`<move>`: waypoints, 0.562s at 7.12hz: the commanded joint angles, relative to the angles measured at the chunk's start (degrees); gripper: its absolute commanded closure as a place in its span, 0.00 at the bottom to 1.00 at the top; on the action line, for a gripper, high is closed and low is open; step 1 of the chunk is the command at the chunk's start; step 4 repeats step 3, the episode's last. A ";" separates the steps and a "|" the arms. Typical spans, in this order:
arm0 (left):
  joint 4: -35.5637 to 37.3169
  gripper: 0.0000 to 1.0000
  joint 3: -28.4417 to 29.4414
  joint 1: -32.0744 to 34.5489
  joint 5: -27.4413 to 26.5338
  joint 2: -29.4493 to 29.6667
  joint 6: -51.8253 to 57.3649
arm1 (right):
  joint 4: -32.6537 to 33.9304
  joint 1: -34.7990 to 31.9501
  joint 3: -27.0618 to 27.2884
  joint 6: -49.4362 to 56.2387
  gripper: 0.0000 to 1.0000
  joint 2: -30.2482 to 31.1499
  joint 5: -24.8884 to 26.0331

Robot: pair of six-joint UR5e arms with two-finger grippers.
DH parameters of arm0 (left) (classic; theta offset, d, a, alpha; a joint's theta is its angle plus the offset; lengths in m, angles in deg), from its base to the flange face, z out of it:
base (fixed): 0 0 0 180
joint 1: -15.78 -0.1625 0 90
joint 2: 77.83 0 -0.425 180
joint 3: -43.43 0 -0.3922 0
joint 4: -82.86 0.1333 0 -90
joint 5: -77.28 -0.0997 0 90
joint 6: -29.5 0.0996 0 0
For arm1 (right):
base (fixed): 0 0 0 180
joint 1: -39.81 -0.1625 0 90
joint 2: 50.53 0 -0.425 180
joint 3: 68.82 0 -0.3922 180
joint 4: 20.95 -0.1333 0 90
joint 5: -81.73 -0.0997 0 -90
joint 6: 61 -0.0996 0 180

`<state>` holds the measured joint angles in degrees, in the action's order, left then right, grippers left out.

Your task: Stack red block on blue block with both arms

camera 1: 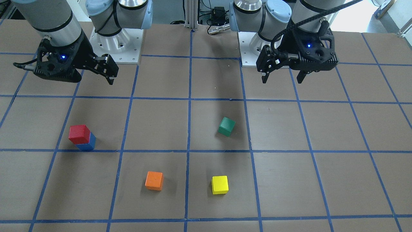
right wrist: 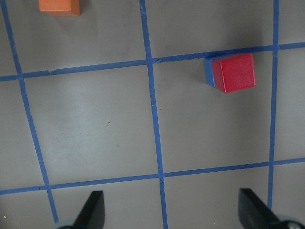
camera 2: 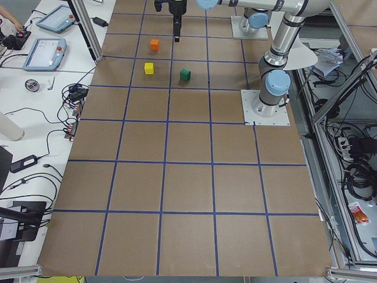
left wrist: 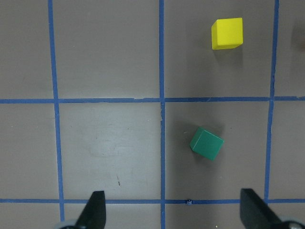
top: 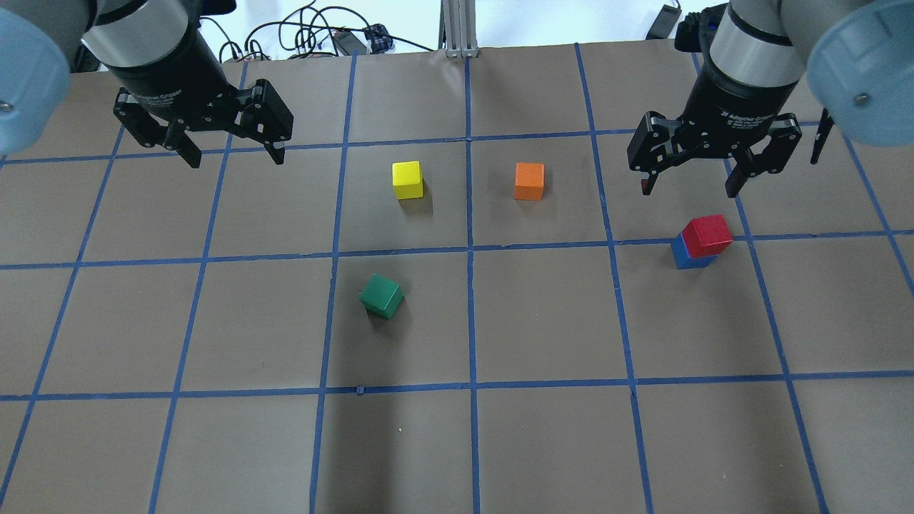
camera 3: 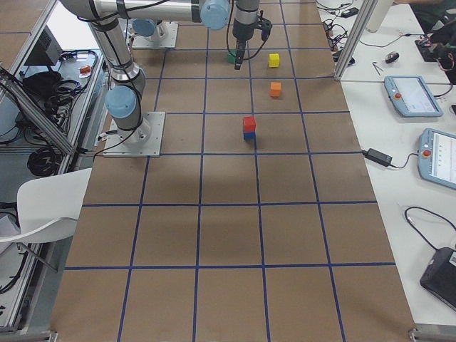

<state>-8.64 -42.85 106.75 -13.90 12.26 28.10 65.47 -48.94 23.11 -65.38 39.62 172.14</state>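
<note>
Looks done to me: red block [top: 707, 235] sits on top of the blue block [top: 687, 255] on the counter [top: 543, 321], a bit offset but seated. Right gripper [top: 689, 187] is raised clear near the blue block, jaws wide, empty. Left gripper [top: 235, 158] is well apart from it, also wide, empty. Nothing left AFAICT.

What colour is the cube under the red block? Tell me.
Blue: the blue block under the red block shows best in the overhead exterior view.
</note>
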 commanded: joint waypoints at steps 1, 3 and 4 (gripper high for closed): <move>0.00 0.00 -0.03 0.00 0.03 0.00 0.00 | -0.03 -0.11 0.10 0.07 0.00 -0.07 -0.15; 0.00 0.00 -0.03 0.00 0.03 0.00 0.00 | -0.03 0.07 0.27 0.07 0.00 -0.07 -0.15; 0.00 0.00 -0.03 0.00 0.03 0.00 0.00 | -0.03 0.07 0.27 0.07 0.00 -0.07 -0.15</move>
